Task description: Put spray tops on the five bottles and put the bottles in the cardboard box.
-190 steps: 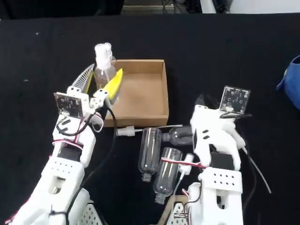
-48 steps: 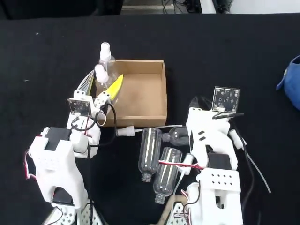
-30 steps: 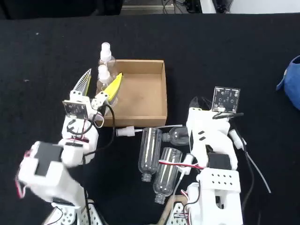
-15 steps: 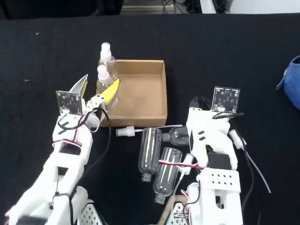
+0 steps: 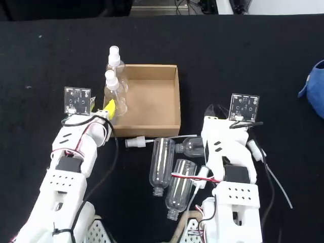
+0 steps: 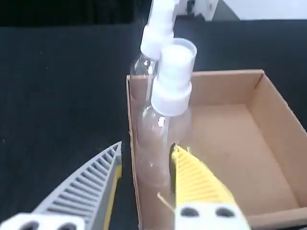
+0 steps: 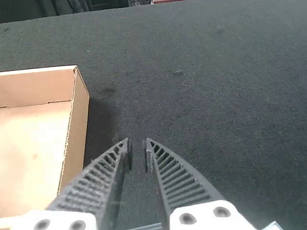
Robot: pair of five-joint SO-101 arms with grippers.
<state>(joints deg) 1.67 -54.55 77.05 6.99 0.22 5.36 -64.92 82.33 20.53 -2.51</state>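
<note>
**Left claw astride the box wall, capped bottle standing free**

The left claw (image 6: pixel 146 146) holds no bottle. It straddles the left wall of the cardboard box (image 5: pixel 178 96): the grey finger (image 6: pixel 91 187) is outside the wall and the yellow finger (image 6: pixel 196 187) is inside. The capped bottle (image 6: pixel 160 129) stands upright inside the box, against this wall and just ahead of the claw. The yellow tip is at its side; whether it touches the bottle cannot be told. A second capped bottle (image 5: pixel 114 56) stands upright at the far left corner, inside the box.

The next work is probably at the three bare bottles (image 5: pixel 162 159), which lie on the table (image 5: pixel 253 61) between the arms. Two lie lengthwise with their necks toward the robot, and the third lies crosswise beside the right arm. A loose spray top (image 5: pixel 135 143) lies at the near wall of the box. These things are closest to the right arm, but behind its claw. The right claw (image 7: pixel 137 146) points over the table beside the box, its fingers almost together and empty.
</note>
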